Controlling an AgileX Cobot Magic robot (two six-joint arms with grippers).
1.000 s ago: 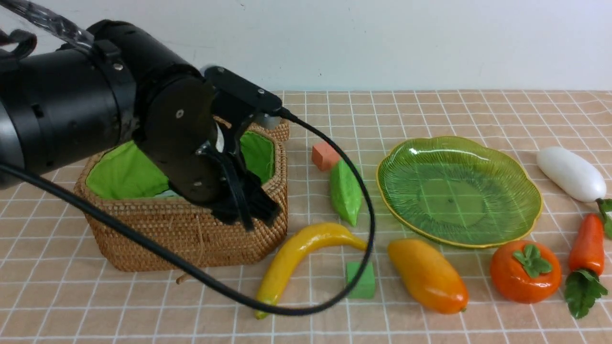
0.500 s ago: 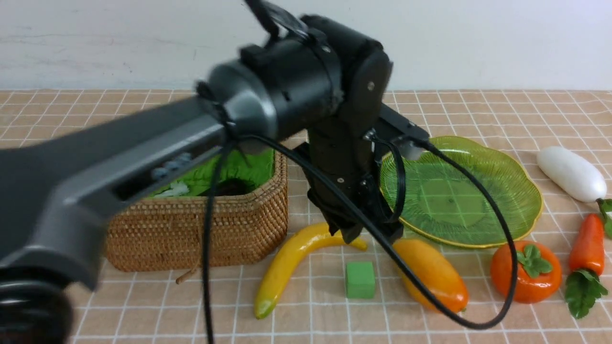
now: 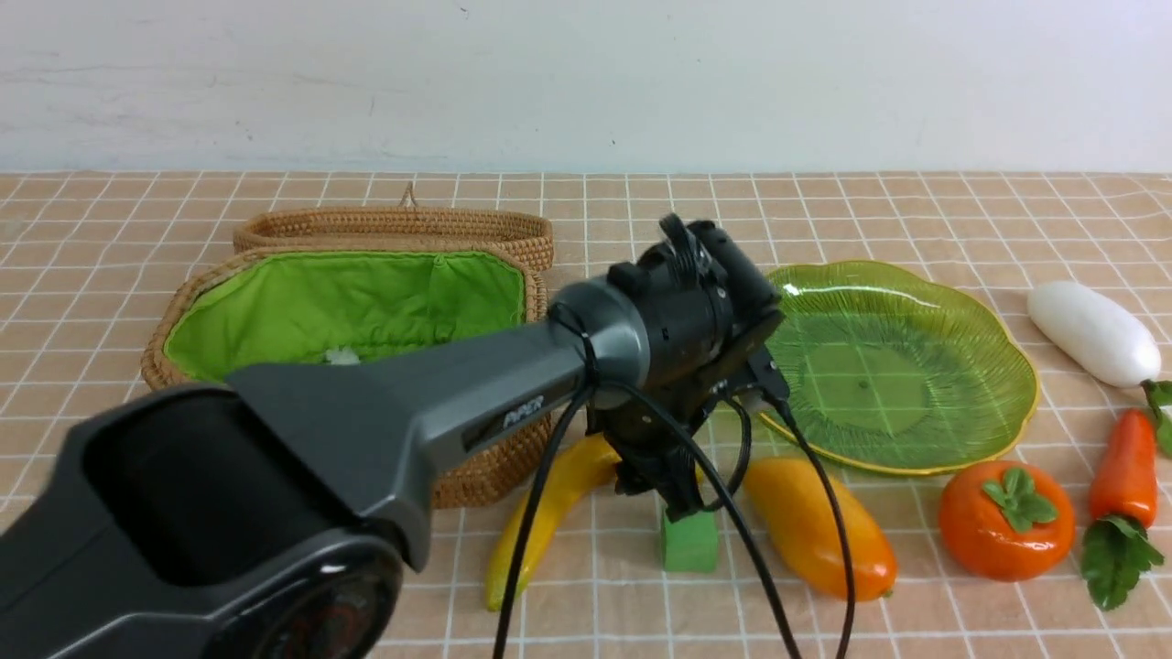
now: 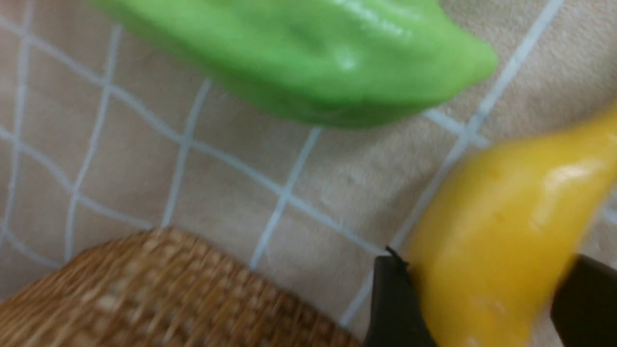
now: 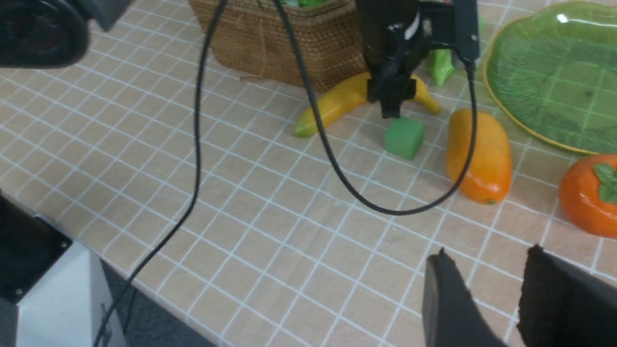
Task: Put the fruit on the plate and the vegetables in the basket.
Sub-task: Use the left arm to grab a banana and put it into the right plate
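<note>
Banana (image 3: 549, 513) is what the left gripper (image 3: 676, 502) sits over, at roughly 5 o'clock from the wicker basket (image 3: 485, 471) in the front view. From that angle the arm blocks the fingertips, so no read on them there.

The left wrist cam sorts it out. Its black fingers (image 4: 395, 308) are spread apart, one on each side of the banana's thick end. Can't tell if they're actually pressing on it. That cam also catches the green bitter gourd (image 4: 313, 58) lying on the cloth just beyond the banana, near the basket wall. The front view hides it behind the arm.

The right gripper (image 5: 496, 299) only turns up in its own wrist cam, fingers apart with nothing between them, over bare checked cloth and well away from the food.

Front view extras:
- green cube (image 3: 689, 542) at the left gripper's 6 o'clock
- mango (image 3: 819, 526) at the cube's 3 o'clock
- persimmon (image 3: 1005, 520) further out at 3
- green plate (image 3: 1021, 416) at the mango's 1 o'clock
- radish (image 3: 1094, 331) and carrot (image 3: 1124, 467) at the plate's 3 and 4
</note>
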